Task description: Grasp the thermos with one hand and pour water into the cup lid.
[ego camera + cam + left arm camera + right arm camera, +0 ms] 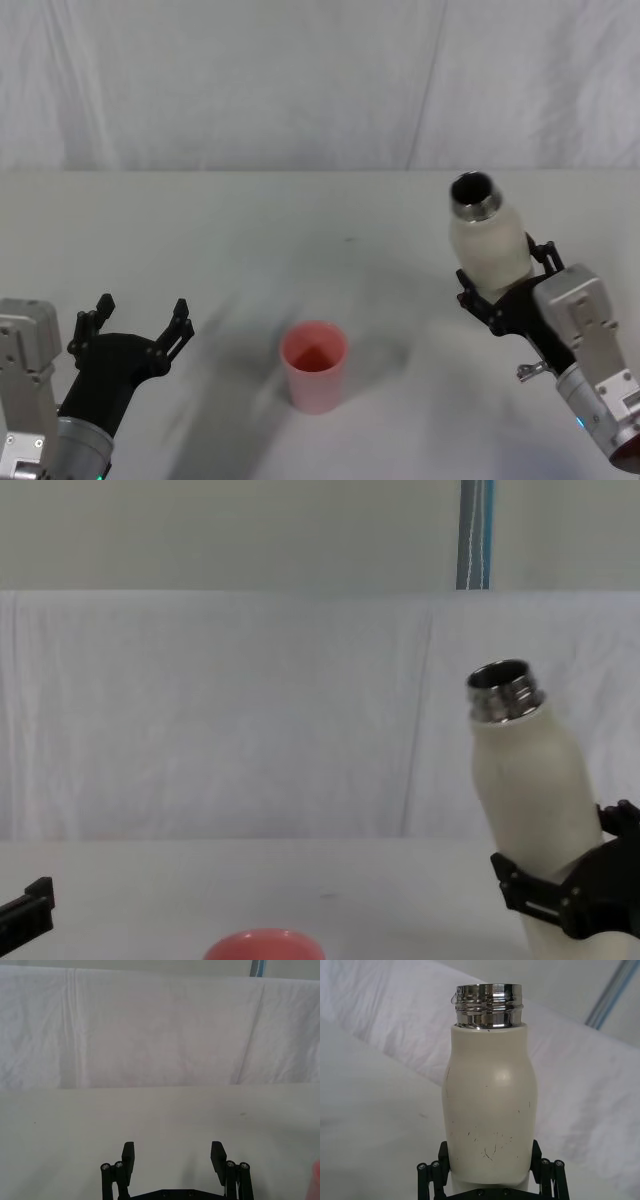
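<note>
The surface (250,220) is white and backed by a white cloth. The thermos (489,245) is uncapped, lifted clear of the surface on the robot's right, and tilted slightly, its steel neck (505,692) leaning toward the centre. The right tool (505,290) is clenched on the lower body of the thermos, fingers on both sides, with the arm reaching in from the lower right and the wrist angled up and inward. The left tool (135,325) rests released near the surface on the left, jaws spread, holding nothing.

The cup lid (314,365) stands upright at the centre, well apart from the thermos, mouth open upward. A drop of water is visible at the neck.

Assessment: the transfer to the lid is done. The thermos should be brought upright, then set down on the right so the light lid is not knocked.
</note>
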You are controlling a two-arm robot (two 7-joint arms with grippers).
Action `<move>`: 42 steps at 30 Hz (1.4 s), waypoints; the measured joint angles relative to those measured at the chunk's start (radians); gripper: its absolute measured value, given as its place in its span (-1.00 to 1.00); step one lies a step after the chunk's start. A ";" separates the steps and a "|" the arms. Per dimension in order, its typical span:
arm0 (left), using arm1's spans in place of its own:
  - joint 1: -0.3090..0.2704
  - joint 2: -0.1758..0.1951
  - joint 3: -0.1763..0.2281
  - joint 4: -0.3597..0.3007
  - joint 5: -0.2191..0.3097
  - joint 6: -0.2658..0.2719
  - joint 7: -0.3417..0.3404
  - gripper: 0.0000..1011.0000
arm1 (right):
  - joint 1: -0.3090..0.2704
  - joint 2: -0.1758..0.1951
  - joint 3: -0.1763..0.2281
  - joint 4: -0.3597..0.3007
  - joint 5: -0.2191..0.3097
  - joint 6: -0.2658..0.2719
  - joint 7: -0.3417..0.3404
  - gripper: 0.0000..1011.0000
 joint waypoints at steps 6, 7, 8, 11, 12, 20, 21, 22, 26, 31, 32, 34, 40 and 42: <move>0.000 0.000 0.000 0.000 0.000 0.000 0.000 0.98 | -0.010 -0.027 0.038 -0.002 0.098 0.009 0.030 0.88; 0.000 0.000 0.000 0.000 0.000 0.000 0.000 0.98 | -0.012 -0.034 0.048 -0.002 0.124 0.012 0.037 0.88; 0.000 0.000 0.000 0.000 0.000 0.000 0.000 0.98 | -0.014 -0.042 0.058 -0.003 0.152 0.016 0.046 0.88; 0.000 0.000 0.000 0.000 0.000 0.000 0.000 0.98 | -0.016 -0.051 0.069 -0.003 0.188 0.023 0.057 0.88; 0.000 0.000 0.000 0.000 0.000 0.000 0.000 0.98 | -0.017 -0.057 0.076 -0.003 0.212 0.027 0.063 0.88; 0.000 0.000 0.000 0.000 0.000 0.000 0.000 0.98 | -0.016 -0.069 0.093 0.000 0.289 0.044 0.083 0.88; 0.000 0.000 0.000 0.000 0.000 0.000 0.000 0.98 | -0.015 -0.069 0.093 0.001 0.291 0.044 0.084 0.88; 0.000 0.000 0.000 0.000 0.000 0.000 0.000 0.98 | -0.014 -0.069 0.093 0.003 0.294 0.044 0.085 0.88; 0.000 0.000 0.000 0.000 0.000 0.000 0.000 0.98 | -0.004 -0.067 0.088 0.021 0.301 0.046 0.088 0.88; 0.000 0.000 0.000 0.000 0.000 0.000 0.000 0.98 | 0.013 -0.062 0.080 0.047 0.300 0.044 0.088 0.88; 0.000 0.000 0.000 0.000 0.000 0.000 0.000 0.98 | 0.016 -0.062 0.078 0.051 0.300 0.044 0.088 0.88; 0.000 0.000 0.000 0.000 0.000 0.000 0.000 0.98 | 0.023 -0.062 0.076 0.062 0.300 0.042 0.089 0.88; 0.000 0.000 0.000 0.000 0.000 0.000 0.000 0.98 | 0.049 -0.063 0.063 0.095 0.297 0.034 0.091 0.88; 0.000 0.000 0.000 0.000 0.000 0.000 0.000 0.98 | 0.059 -0.064 0.058 0.104 0.296 0.031 0.093 0.88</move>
